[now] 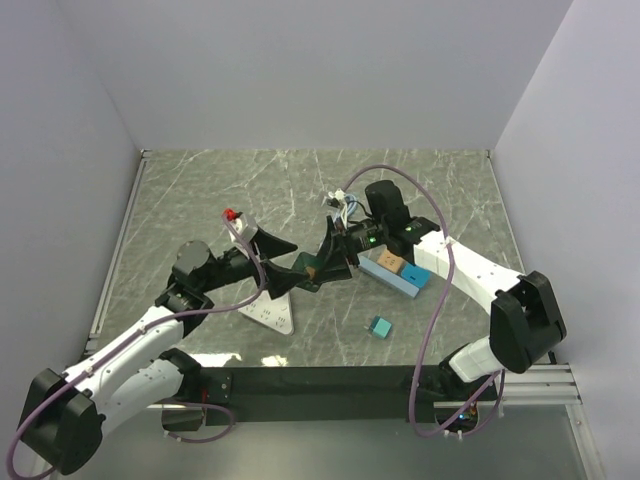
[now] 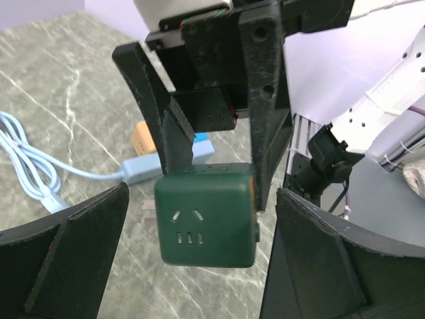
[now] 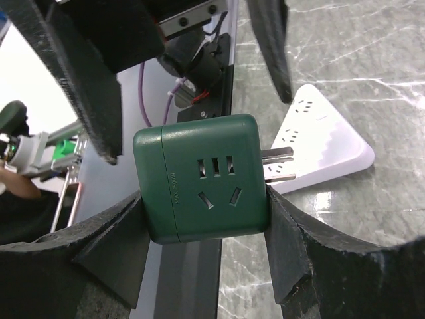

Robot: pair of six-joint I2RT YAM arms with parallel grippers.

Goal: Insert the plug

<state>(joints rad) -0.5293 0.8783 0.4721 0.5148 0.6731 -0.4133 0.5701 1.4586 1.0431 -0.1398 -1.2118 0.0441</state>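
The plug point(image 1: 308, 268) is a dark green cube with socket slots on its face point(image 2: 206, 216) and metal prongs point(image 3: 279, 166) sticking out of one side. My right gripper point(image 3: 202, 199) is shut on the plug point(image 3: 202, 183), its pads pressed against two opposite sides, holding it above the table. My left gripper point(image 2: 202, 193) is open, one finger on each side of the cube with a gap to both. A white triangular power strip point(image 3: 319, 143) lies flat on the table below, and in the top view this strip point(image 1: 270, 312) sits near the left arm.
A long light-blue block point(image 1: 400, 272) with a tan piece beside it lies right of centre. A small teal cube point(image 1: 378, 326) sits near the front. A coiled light-blue cable point(image 1: 340, 205) lies behind the grippers. The black base rail point(image 1: 330, 380) runs along the near edge.
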